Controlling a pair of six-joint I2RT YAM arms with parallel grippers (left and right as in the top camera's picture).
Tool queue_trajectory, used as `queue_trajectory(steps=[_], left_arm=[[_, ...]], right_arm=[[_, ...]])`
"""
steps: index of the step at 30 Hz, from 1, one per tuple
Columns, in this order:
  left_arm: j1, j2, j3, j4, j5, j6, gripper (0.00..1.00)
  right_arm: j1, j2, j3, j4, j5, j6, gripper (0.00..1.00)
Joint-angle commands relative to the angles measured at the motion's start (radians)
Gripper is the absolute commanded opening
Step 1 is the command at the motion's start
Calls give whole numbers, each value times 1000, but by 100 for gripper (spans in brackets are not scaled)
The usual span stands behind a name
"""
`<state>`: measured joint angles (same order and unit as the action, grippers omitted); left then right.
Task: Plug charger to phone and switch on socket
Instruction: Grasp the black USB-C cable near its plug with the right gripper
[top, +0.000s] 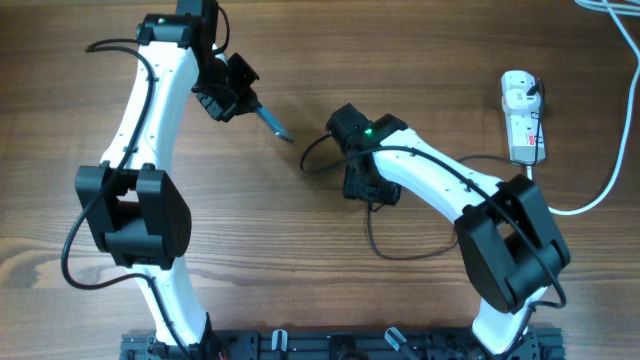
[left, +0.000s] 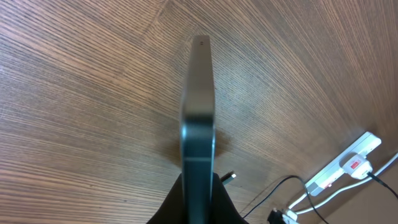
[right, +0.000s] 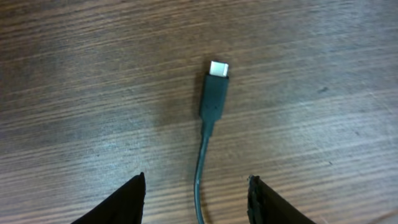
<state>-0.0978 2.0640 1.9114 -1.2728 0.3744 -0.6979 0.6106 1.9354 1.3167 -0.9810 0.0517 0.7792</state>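
The left gripper (top: 250, 102) pinches the phone (left: 198, 112) by one end. The right gripper (right: 196, 183) stands spread astride the charger (right: 213, 99), not touching it.

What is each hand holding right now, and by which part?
Left hand grips the slim teal smartphone by one end. Right hand holds nothing; its fingers straddle the thin black charger cable.
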Motion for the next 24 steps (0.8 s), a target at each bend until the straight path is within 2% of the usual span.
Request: queue_trajectory(steps=[1,9,19,24], left_arm=[[5,-31,21,-4,-6,-6,4],[5,-31,21,-3,-6,-6,4],[5,-31,21,-3,-6,-6,4],[5,-31,21,-3,-6,-6,4]], right_arm=[[-22,23,-7,17,-35,-50,50],[-92,23,-17,41,-120,-143,48],[-92,23,-121,143,-103,-17,47],[-92,23,-129,168,-77,-6,43]])
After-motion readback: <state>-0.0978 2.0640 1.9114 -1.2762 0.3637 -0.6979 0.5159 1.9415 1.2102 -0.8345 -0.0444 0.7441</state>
